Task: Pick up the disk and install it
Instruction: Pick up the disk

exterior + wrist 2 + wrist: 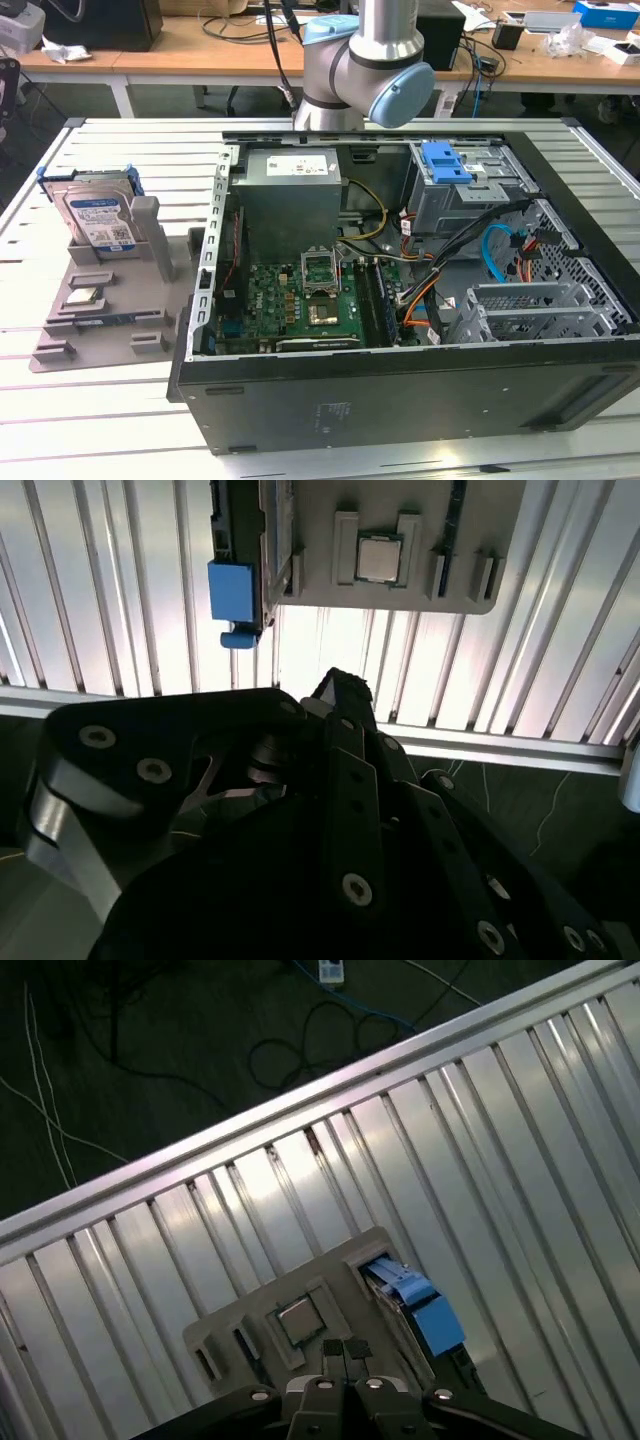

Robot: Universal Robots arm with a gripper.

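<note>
The disk (97,216) stands on edge in a grey holder (110,310) at the exterior view's left, its white-and-blue label facing out and blue rails along its sides. In the first wrist view the disk (417,1312) lies just beside my gripper (346,1352), whose two fingertips are pressed together with nothing between them. In the second wrist view the disk's blue rail (232,592) sits past the gripper (340,688). The gripper hovers above the holder and is apart from the disk.
An open computer case (400,400) takes up the table's middle and right, holding a grey power-supply box (290,195) and a drive cage with a blue latch (447,163). A small processor chip (296,1320) rests on the holder. The ribbed table's edge (250,1125) borders dark floor with cables.
</note>
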